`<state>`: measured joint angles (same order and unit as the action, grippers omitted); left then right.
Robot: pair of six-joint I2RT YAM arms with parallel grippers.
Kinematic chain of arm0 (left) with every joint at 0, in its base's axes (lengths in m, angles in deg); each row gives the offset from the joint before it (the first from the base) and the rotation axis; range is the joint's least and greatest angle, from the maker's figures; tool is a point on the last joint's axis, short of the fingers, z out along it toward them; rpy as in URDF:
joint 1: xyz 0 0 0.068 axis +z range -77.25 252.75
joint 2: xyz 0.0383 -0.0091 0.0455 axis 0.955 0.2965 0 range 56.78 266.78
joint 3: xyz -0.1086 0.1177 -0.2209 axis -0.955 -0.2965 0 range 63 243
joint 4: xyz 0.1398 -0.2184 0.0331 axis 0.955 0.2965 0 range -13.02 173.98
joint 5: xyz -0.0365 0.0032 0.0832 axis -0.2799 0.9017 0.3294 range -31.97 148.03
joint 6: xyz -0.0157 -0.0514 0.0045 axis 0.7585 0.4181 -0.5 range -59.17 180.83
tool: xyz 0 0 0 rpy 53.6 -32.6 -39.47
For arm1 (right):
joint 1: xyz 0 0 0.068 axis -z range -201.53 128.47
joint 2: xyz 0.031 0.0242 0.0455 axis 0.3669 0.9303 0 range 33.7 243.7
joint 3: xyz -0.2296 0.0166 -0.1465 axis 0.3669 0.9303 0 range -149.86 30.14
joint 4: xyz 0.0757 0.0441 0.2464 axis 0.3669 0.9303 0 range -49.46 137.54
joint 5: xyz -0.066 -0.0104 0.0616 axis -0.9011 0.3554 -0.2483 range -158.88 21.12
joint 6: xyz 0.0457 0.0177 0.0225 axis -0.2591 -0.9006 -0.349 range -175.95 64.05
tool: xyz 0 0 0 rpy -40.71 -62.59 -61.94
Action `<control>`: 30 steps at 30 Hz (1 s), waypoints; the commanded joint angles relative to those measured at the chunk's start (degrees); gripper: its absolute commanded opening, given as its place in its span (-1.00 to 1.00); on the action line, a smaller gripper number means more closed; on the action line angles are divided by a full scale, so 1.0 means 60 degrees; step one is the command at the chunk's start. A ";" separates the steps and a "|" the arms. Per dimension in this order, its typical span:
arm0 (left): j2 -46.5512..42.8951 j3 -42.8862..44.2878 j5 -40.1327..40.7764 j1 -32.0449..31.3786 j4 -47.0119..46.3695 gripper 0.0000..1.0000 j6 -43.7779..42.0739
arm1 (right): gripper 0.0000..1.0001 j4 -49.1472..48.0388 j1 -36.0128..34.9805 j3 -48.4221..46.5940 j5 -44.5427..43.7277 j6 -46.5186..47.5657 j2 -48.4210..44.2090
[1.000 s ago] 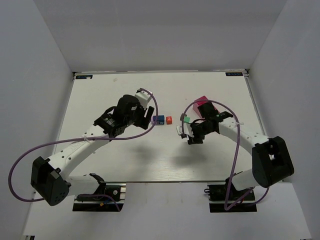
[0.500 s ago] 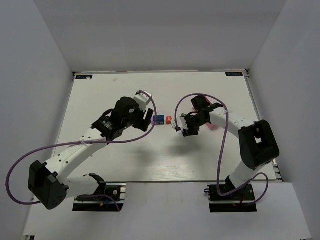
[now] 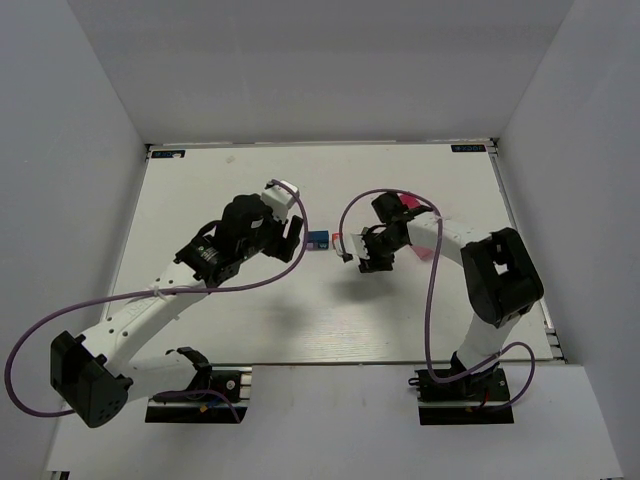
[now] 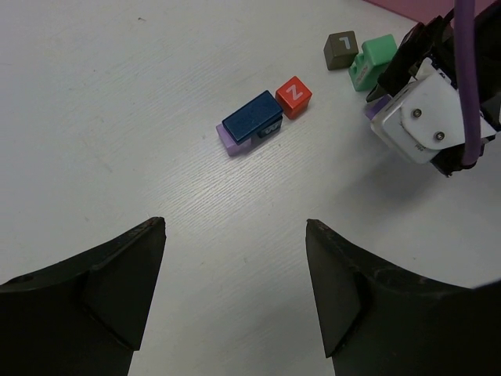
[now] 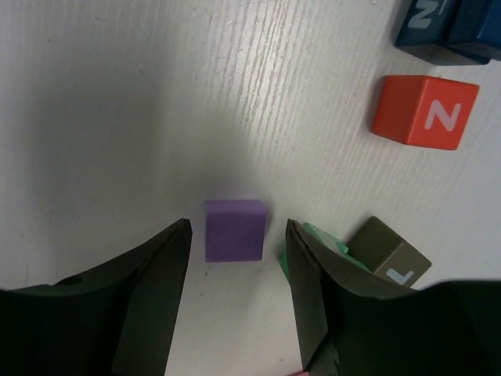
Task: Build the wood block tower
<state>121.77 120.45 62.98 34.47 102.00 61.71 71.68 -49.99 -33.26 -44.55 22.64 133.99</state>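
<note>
A blue brick (image 4: 252, 117) lies on a lilac block (image 4: 231, 141), with a red Z cube (image 4: 293, 96) touching its end; both also show in the top view, blue (image 3: 318, 240) and red (image 3: 337, 239). An olive L cube (image 4: 341, 49) and a green block (image 4: 372, 59) sit further right. My right gripper (image 5: 237, 233) is open, its fingers on either side of a purple cube (image 5: 234, 229) on the table; the green block (image 5: 322, 241) is partly hidden behind its right finger. My left gripper (image 4: 235, 227) is open and empty, above bare table short of the blue brick.
A pink tray (image 3: 406, 203) lies behind the right arm, and its edge shows in the left wrist view (image 4: 423, 6). White walls surround the table. The right gripper body (image 4: 427, 110) sits just right of the blocks.
My right gripper has swung left and down towards the blocks and now straddles the purple cube. My left arm has shifted slightly and stays open.
</note>
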 commanded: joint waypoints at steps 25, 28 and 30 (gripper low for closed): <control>-0.0695 -0.0244 0.0464 0.0052 -0.0214 0.65 0.0101 | -0.76 0.0889 -0.0367 -0.1005 -0.0062 -0.0294 0.0381; -0.0695 -0.0244 0.0566 0.0052 -0.0214 0.65 0.0101 | -0.81 0.1241 -0.0411 -0.1385 0.0702 -0.0529 -0.0102; -0.0783 -0.0244 0.0654 0.0052 -0.0214 0.65 0.0101 | -0.84 0.1446 -0.0485 -0.1736 0.0953 -0.0792 -0.0147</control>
<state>119.17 119.57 65.47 34.47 101.78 61.91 77.51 -52.16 -39.21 -44.55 19.99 136.90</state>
